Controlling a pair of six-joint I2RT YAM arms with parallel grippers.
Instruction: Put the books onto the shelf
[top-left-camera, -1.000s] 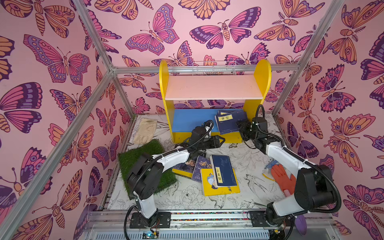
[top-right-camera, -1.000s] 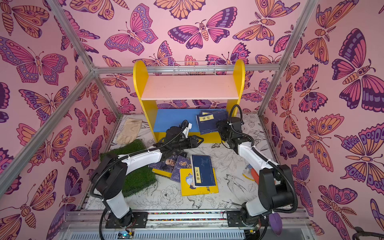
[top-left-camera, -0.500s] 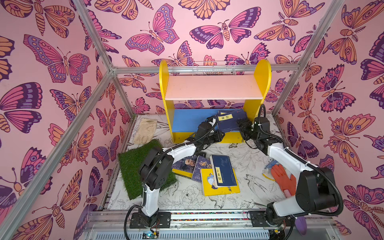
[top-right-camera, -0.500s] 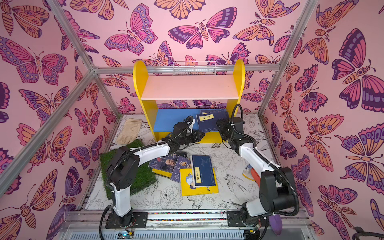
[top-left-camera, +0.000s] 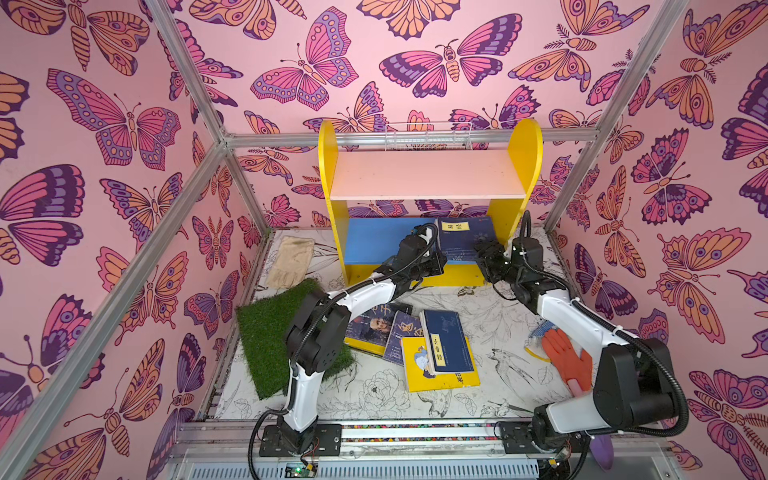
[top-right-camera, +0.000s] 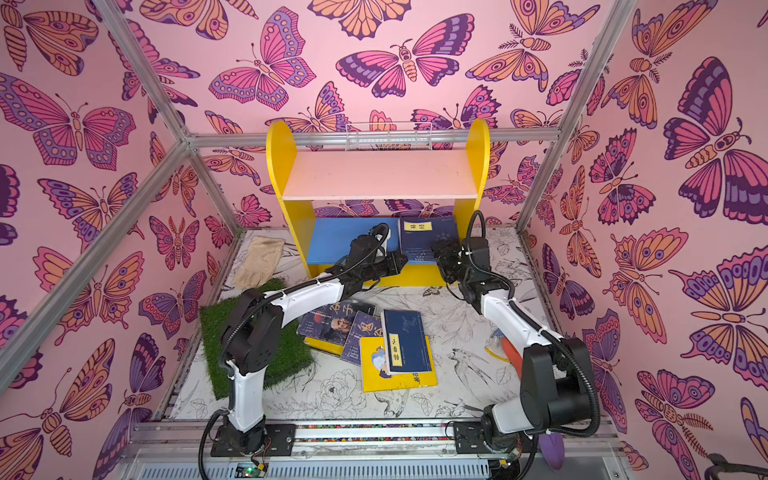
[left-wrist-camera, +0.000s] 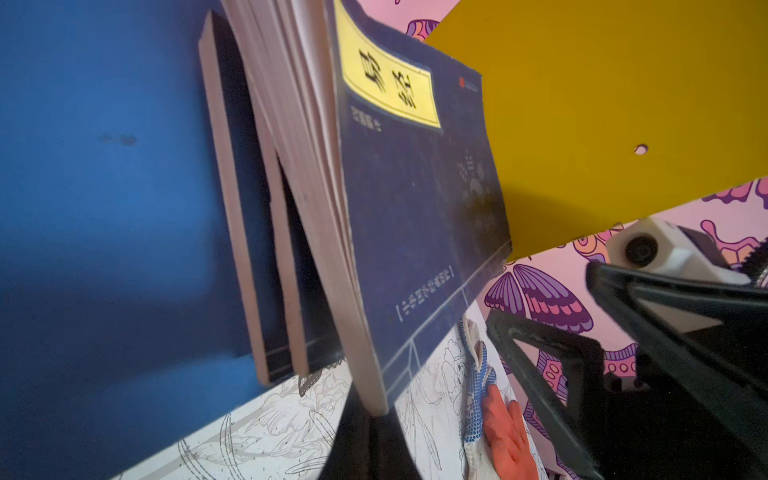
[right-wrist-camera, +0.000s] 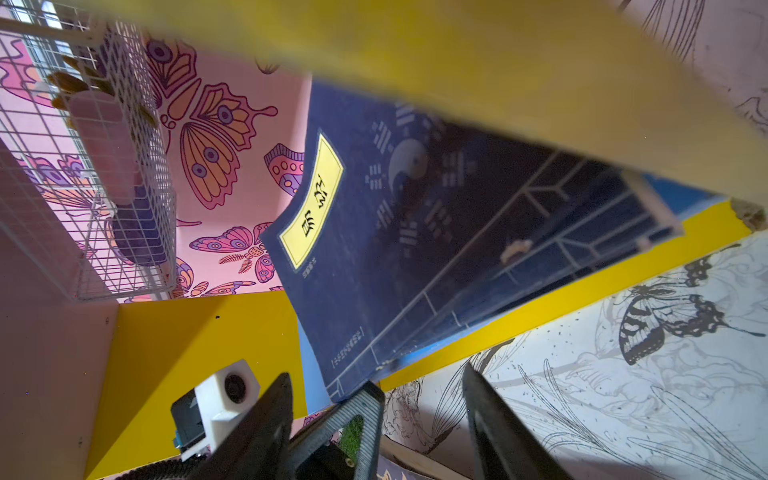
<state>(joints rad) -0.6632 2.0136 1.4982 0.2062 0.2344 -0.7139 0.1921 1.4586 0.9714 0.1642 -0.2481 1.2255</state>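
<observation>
The shelf (top-left-camera: 328, 166) (top-right-camera: 282, 166) stands at the back, its pink upper board bare. On its blue lower board (top-left-camera: 374, 243) a navy book with a yellow label (top-left-camera: 461, 243) (top-right-camera: 424, 241) (left-wrist-camera: 415, 216) (right-wrist-camera: 395, 232) lies on top of two thinner books (left-wrist-camera: 249, 249). My left gripper (top-left-camera: 434, 264) (top-right-camera: 397, 262) (left-wrist-camera: 371, 419) is shut, its tips against that book's bottom edge. My right gripper (top-left-camera: 484, 253) (top-right-camera: 440, 251) (right-wrist-camera: 419, 395) is open at the book's front corner, one finger touching it. Several books (top-left-camera: 446, 345) (top-right-camera: 405, 340) lie piled on the floor.
A green turf square (top-left-camera: 274, 332) lies at the left under my left arm, a beige glove (top-left-camera: 291, 259) behind it. An orange glove (top-left-camera: 567, 361) lies at the right by my right arm. A white wire basket (top-left-camera: 428, 135) hangs behind the shelf top.
My left gripper moved level to the navy book and closed. The right gripper stayed open at the book's corner.
</observation>
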